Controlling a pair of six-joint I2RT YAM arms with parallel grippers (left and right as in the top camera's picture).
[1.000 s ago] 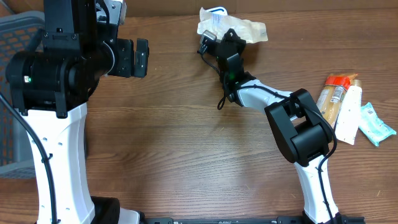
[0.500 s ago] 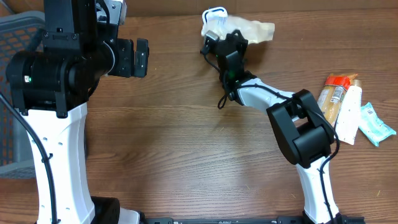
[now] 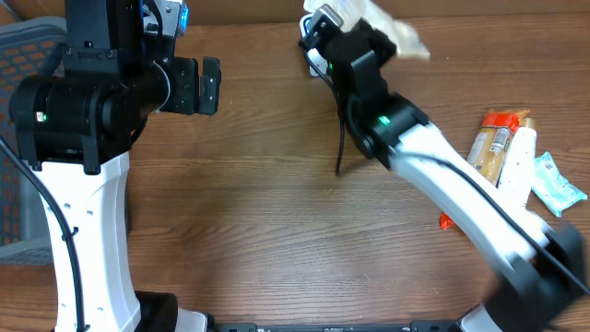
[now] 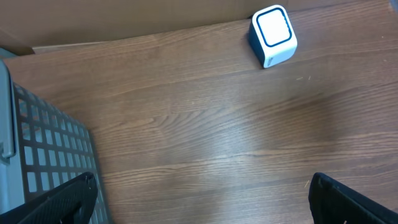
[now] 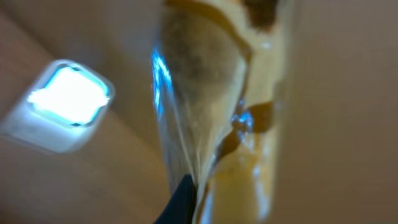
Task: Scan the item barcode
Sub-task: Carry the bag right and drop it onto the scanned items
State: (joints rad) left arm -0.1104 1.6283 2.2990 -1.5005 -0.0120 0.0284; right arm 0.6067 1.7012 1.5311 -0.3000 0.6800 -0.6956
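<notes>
**Clear packet held up beside the scanner**

The clear packet (image 3: 406, 41) – crinkled film with something tan inside – is hanging just to the right of the white, blue-edged scanner (image 4: 272, 35). In the right wrist view it is filling the middle of the picture, too blurred to read any print. The scanner's window is glowing pale blue behind it on the left.

Well to the right of the scanner, an orange-topped bottle (image 3: 496, 138), a white tube (image 3: 519, 171) and a teal sachet (image 3: 559, 184) are lying together on the tabletop (image 3: 277, 212). A grey basket (image 3: 23, 51) is sitting far to the scanner's left. From overhead, the right arm is covering part of the scanner.

The right hand (image 3: 355, 37) is pinching the packet, its jaws closed tight on the film. The left hand (image 3: 201, 85) is hovering left of the scanner – gaping wide and holding nothing.
</notes>
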